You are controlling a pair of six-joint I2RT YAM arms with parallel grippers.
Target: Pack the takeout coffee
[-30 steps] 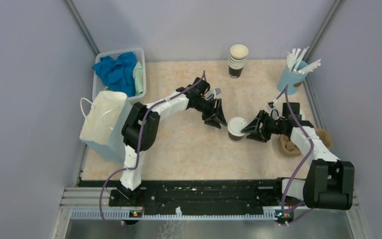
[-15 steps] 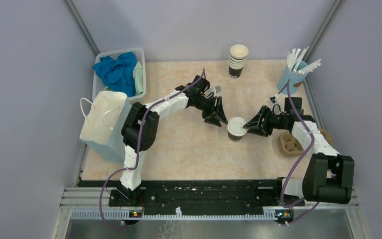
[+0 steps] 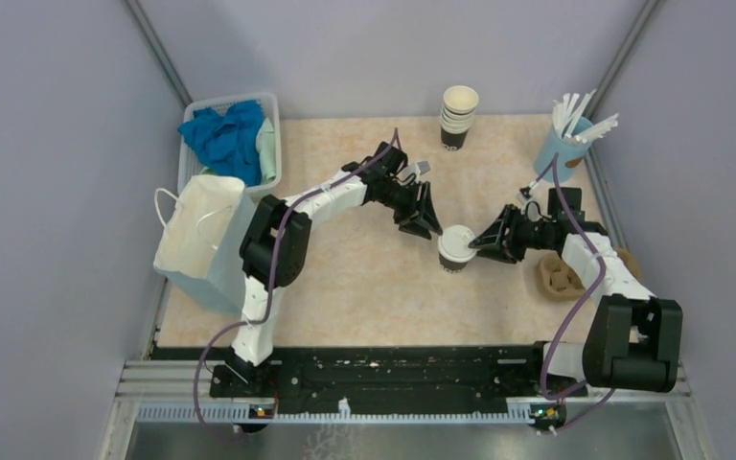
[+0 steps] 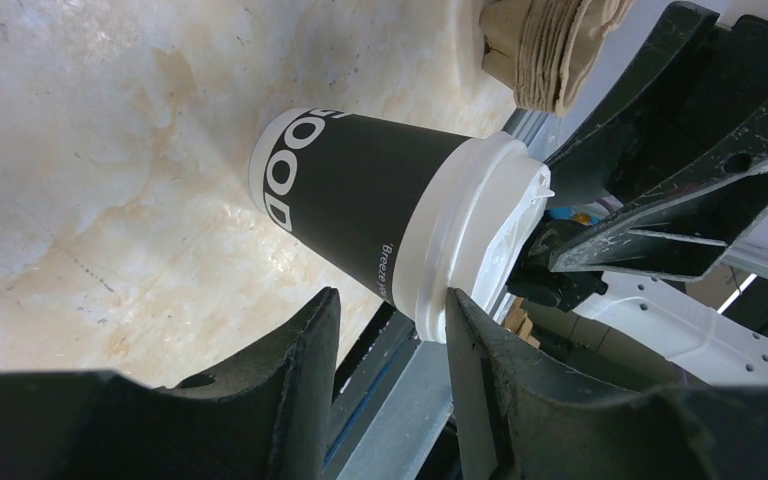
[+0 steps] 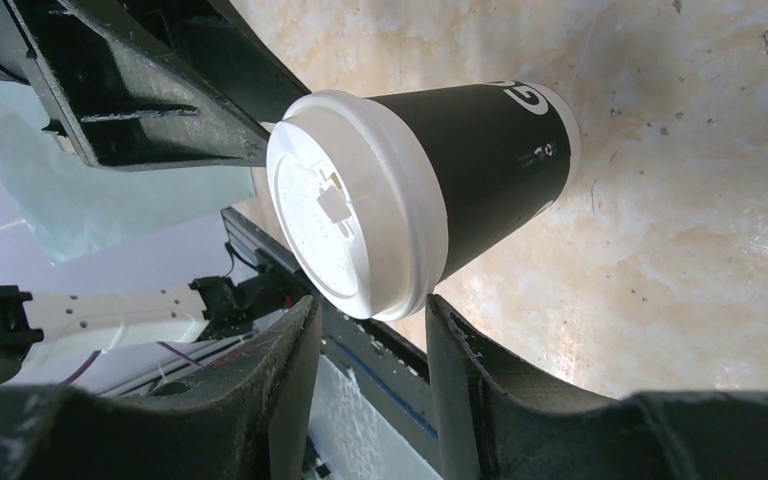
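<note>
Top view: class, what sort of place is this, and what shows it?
Likely a robot test booth staged as a coffee counter: lidded takeout coffee, stacked paper cups, white paper bag.

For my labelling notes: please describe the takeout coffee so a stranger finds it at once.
Find the beige table; near its middle stands one small dark cup. Unlike the lidless cup stack at the back edge, it wears a white lid.

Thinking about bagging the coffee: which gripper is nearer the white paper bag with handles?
Left. The left gripper is right of the white paper bag, mid-table; the right gripper lies farther right, beyond the lidded black cup.
</note>
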